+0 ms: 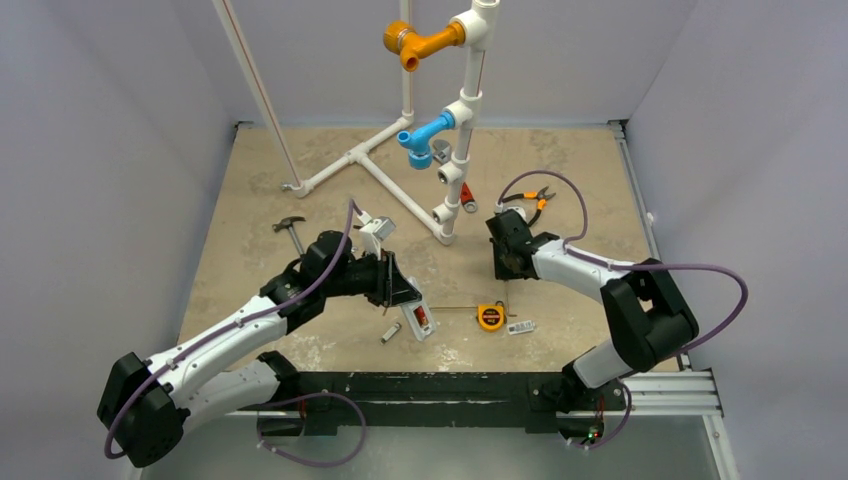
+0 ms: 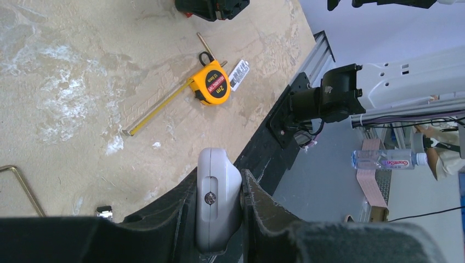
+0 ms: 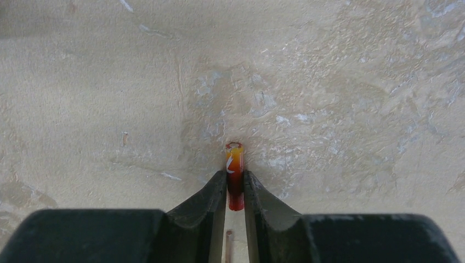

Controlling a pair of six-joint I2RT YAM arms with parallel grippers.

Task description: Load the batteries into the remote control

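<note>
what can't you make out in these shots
Left wrist: battery bay of the remote control, hidden by the left end effector.
Right wrist: markings on the battery, partly covered by the right end effector.
Top external: that battery, hidden under the end effector; bay contents too small.

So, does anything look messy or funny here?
Just the tape measure: its yellow tape is pulled out across the table. Nothing looks spilled or broken. The left gripper holds the remote control; the right gripper holds a battery.
</note>
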